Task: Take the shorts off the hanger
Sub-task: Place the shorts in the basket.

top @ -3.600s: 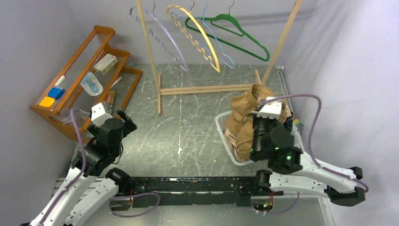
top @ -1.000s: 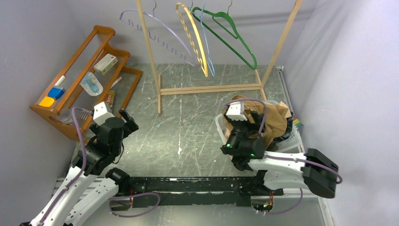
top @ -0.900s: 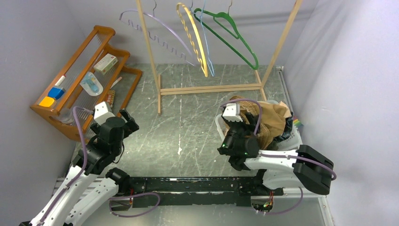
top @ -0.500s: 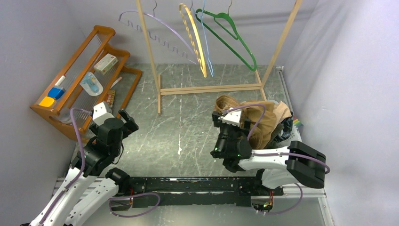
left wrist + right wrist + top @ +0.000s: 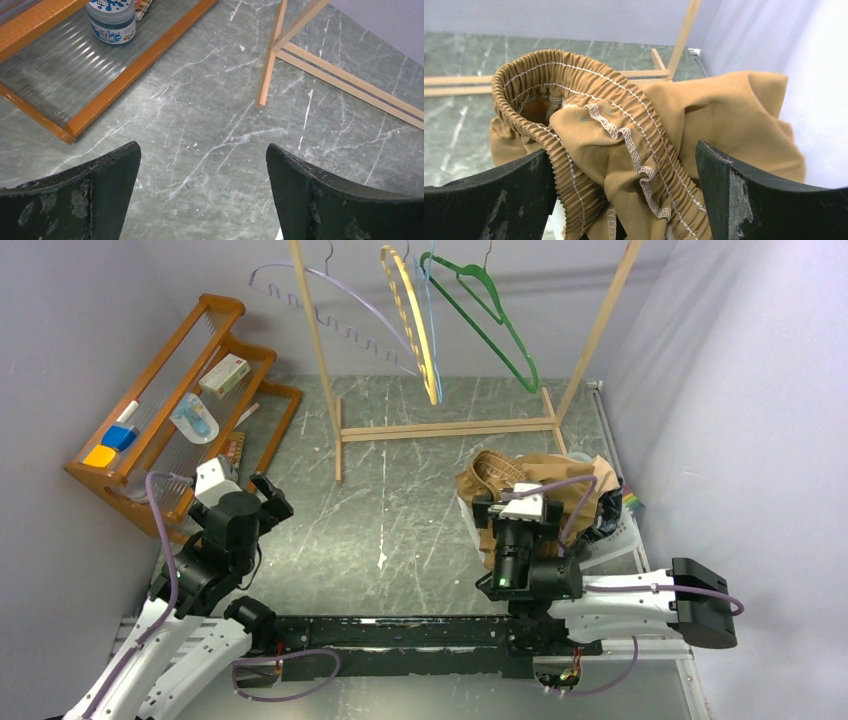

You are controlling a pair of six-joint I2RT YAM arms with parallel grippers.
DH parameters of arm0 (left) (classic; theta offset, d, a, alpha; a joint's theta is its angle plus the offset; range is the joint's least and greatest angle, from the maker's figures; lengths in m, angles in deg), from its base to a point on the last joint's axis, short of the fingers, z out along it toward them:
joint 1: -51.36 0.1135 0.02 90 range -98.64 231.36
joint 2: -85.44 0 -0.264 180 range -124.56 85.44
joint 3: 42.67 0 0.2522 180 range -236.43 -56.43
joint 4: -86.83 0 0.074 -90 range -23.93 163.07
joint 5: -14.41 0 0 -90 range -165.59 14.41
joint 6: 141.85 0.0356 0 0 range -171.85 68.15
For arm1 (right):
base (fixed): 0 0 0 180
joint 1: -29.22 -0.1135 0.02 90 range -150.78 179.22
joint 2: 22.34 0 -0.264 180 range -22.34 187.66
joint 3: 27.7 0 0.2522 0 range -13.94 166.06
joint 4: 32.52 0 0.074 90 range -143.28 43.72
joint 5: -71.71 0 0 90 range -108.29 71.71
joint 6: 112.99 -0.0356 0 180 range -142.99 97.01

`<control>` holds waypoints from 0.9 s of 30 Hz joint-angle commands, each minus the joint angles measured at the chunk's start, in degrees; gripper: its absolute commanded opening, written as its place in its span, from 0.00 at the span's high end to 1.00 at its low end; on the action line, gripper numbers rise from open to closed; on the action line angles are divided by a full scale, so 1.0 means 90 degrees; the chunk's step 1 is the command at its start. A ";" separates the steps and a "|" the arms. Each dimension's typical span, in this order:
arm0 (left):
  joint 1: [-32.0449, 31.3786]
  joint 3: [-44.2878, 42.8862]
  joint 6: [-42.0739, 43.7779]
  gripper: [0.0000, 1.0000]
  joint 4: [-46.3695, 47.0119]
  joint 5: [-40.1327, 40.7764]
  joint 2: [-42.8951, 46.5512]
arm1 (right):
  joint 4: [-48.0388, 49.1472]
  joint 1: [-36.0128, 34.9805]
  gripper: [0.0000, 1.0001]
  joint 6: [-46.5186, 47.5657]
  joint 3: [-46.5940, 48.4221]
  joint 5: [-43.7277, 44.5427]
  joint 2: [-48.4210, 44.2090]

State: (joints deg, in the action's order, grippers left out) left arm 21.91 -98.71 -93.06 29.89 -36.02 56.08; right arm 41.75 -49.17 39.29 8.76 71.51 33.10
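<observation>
The right gripper [image 5: 519, 502] is spread wide and pinches nothing, its fingers [image 5: 489, 200] flanking the tan shorts [image 5: 624, 115]. The shorts lie in a loose heap just ahead of the fingertips and below them. The elastic waistband gapes open toward the left finger, and the leg cloth spills past the right finger. The cloth runs down between the fingers at the bottom of the wrist view (whether it touches either finger cannot be told). In the top view the heap [image 5: 545, 472] sits in a white basket [image 5: 474, 523], whose rim shows just left of the hand. A bit of dark cloth shows under the tan at the hand's right. The shorts are already off the hangers [image 5: 428, 365], which hang from the rack [image 5: 450, 426] well beyond the hand and above it.

The left gripper [image 5: 268, 496] is also spread, with only grey table [image 5: 210, 125] between its fingers [image 5: 70, 200]. Ahead of it and to its right stands a foot of the rack. Ahead and to its left is the orange shelf [image 5: 125, 75], with a blue-and-white jar [image 5: 111, 20] on it. The shorts are well off to this hand's right, out of its wrist view.
</observation>
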 commanded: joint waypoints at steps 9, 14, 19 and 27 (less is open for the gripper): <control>0.0045 -0.0195 0.0040 0.01 -0.0072 -0.0016 -0.0176 | 0.1723 -0.0465 0.00 0.3268 0.0876 0.1106 0.0677; 0.0040 -0.0128 0.0100 0.01 0.0046 -0.0026 -0.0094 | 0.1731 -0.1078 0.00 0.4153 0.1342 0.1101 0.0455; 0.0040 -0.0150 0.0083 0.01 0.0022 -0.0014 -0.0137 | 0.1724 -0.1781 0.00 0.4347 0.1423 0.1106 0.0190; 0.0047 -0.0160 0.0123 0.01 0.0038 -0.0029 -0.0222 | 0.1736 -0.1767 0.00 0.3571 0.1587 0.0642 0.0232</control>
State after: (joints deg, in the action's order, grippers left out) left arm 21.91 -98.71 -92.95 29.87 -36.04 54.50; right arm 41.68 -66.90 75.35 21.79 71.49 35.88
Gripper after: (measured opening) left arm 0.992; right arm 0.998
